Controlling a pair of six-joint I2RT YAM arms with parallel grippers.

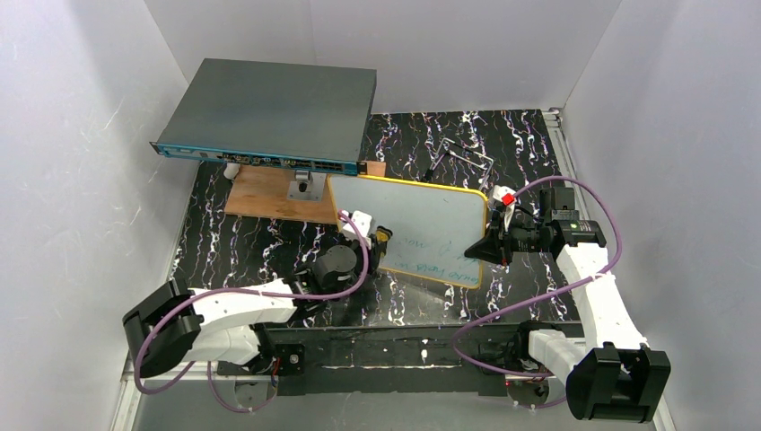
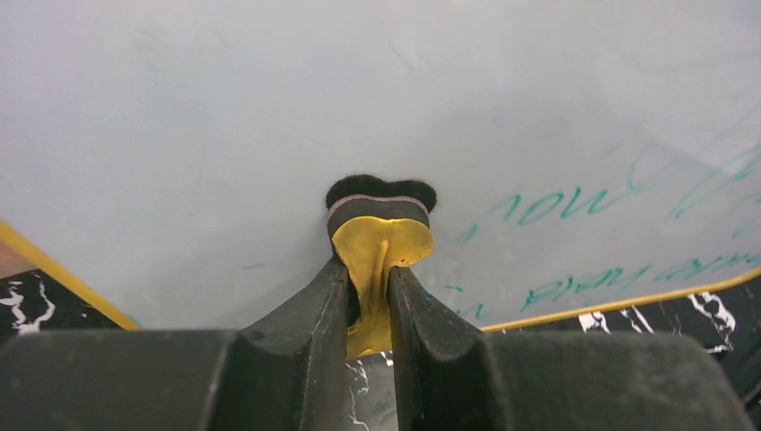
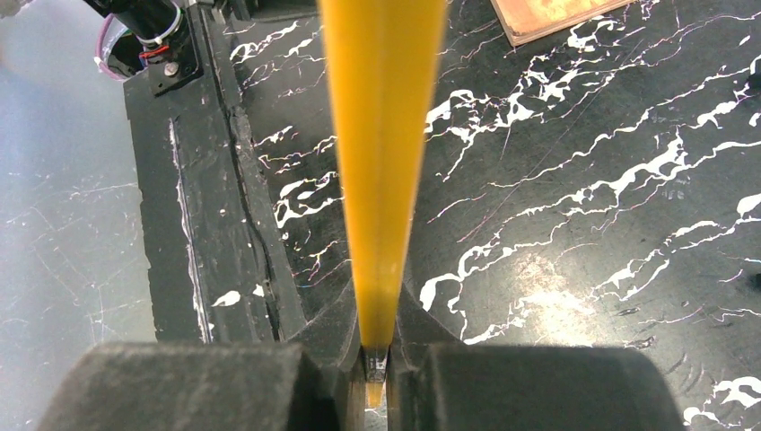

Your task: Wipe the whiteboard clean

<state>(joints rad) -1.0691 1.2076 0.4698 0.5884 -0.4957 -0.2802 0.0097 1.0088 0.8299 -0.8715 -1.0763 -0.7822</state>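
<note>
My right pincer is closed narrow on the right edge of the whiteboard, and in the right wrist view the thin yellow-orange frame runs straight away from between my two fingers. The board is held up above the middle of the black marbled tabletop, between my two arms, with its white face turned up toward the top camera (whether its far corner touches the tabletop, I cannot tell).

My left pincer is closed on a small eraser with a yellow body and a black felt pad. The felt is pressed against the board's face near its lower left part. To the left of the eraser and above it the surface is blank. To the right of it, green handwriting is there in two lines, close to the lower edge of the frame.

Behind the board lies a brown wooden board, and over that a large dark-grey flat box, near the back wall.
</note>
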